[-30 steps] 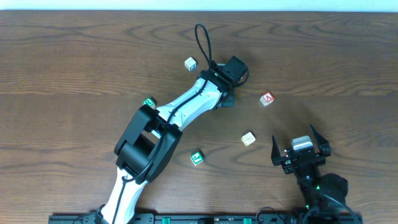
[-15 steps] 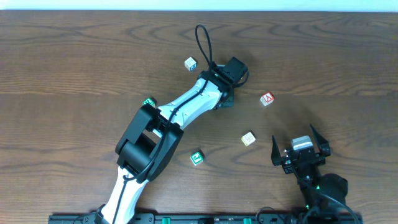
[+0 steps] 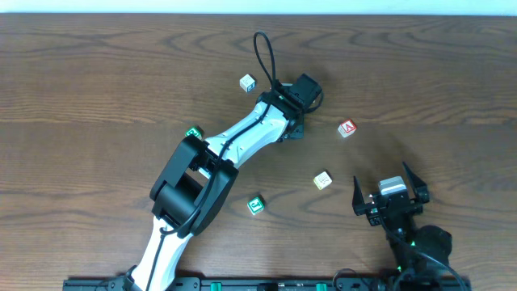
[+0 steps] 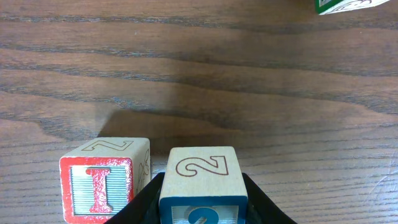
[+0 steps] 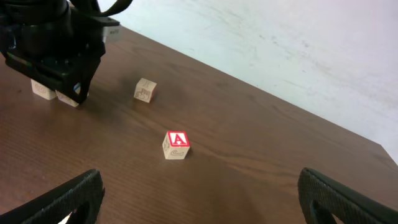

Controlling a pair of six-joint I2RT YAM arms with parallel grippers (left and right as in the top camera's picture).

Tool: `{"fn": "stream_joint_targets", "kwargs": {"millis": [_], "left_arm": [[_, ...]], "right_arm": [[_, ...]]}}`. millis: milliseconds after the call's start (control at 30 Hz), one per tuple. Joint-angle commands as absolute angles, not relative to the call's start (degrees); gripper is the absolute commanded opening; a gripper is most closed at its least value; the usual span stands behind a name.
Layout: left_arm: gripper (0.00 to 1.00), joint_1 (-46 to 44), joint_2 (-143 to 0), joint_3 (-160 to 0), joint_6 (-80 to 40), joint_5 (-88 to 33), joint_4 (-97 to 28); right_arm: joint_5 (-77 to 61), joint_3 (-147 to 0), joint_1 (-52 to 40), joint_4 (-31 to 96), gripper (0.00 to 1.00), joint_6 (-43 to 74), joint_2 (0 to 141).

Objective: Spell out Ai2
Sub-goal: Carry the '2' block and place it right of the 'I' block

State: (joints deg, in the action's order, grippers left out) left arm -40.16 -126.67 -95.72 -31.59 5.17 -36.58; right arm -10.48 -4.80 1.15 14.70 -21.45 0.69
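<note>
In the left wrist view, my left gripper [image 4: 200, 205] is shut on the blue "2" block [image 4: 199, 177]. The block sits level with the red "I" block [image 4: 104, 180], just to its right with a narrow gap between them. In the overhead view the left gripper [image 3: 292, 128] covers both blocks. The red "A" block [image 3: 346, 128] lies apart to their right and also shows in the right wrist view [image 5: 176, 144]. My right gripper [image 3: 388, 191] is open and empty near the front right of the table.
Loose blocks lie on the wooden table: a white-blue one [image 3: 247, 82] at the back, a green one [image 3: 193, 132] beside the left arm, another green one [image 3: 256, 205] in front, and a cream one [image 3: 322, 179] near the right gripper. A green block edge [image 4: 348, 5] shows in the left wrist view.
</note>
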Motion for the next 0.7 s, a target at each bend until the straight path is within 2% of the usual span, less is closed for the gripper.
{"fn": "stream_joint_targets", "kwargs": {"millis": [0, 233, 333, 667], "left_arm": [[0.34, -39.7, -127.5, -96.9, -32.2, 6.6, -36.4], [0.34, -39.7, -127.5, -96.9, -32.2, 6.6, -36.3], [0.38, -39.7, -127.5, -96.9, -32.2, 6.6, -36.3], [0.38, -39.7, -127.5, -96.9, -32.2, 6.6, -36.1]], "right_arm": [[-10.4, -4.6, 0.9, 14.7, 0.99, -21.9, 0.3], [-10.4, -4.6, 0.9, 14.7, 0.99, -21.9, 0.3], [-10.4, -4.6, 0.9, 14.7, 0.99, -21.9, 0.3], [-10.4, -4.6, 0.9, 14.7, 0.99, -21.9, 0.3]]}}
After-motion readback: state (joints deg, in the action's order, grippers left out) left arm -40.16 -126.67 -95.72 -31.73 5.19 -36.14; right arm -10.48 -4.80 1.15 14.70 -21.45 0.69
